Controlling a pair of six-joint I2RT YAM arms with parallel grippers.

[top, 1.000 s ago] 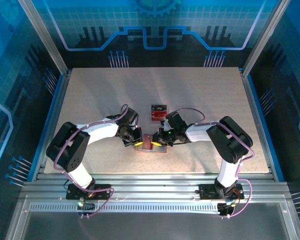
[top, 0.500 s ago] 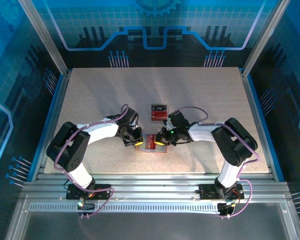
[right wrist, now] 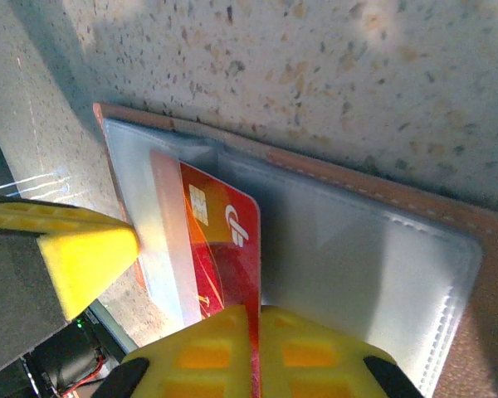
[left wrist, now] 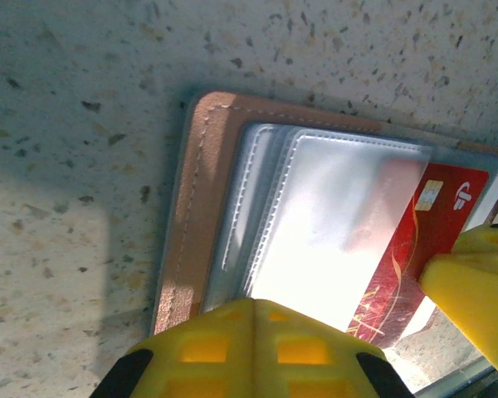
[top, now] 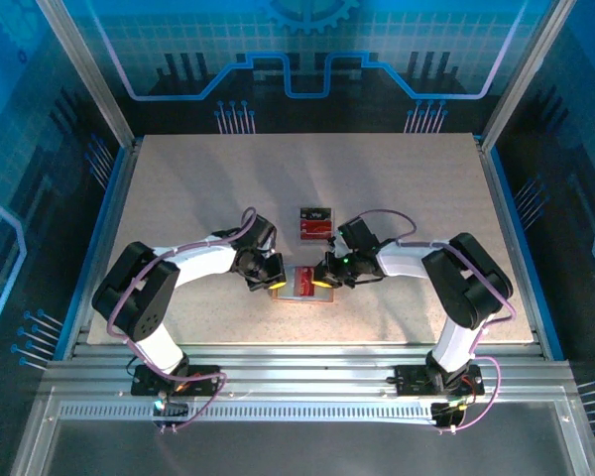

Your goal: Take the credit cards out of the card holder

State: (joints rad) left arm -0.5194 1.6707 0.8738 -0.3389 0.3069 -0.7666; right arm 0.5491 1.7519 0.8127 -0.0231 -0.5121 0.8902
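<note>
right gripper [right wrist: 257,322] pinched red plastic credit card [right wrist: 228,249], lower centre; left gripper [left wrist: 257,344] sat closed on tan leather bifold card holder [left wrist: 203,207]; we feared holder dragging along.

Card holder [left wrist: 199,207] on table [top: 407,188]; one card [left wrist: 398,257] partly in its sleeve [left wrist: 332,224]; loose cards [top: 315,223] just behind.

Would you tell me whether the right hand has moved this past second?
Yes: the right hand, gripping a card, drew slightly right, toward the right edge of the table.
</note>
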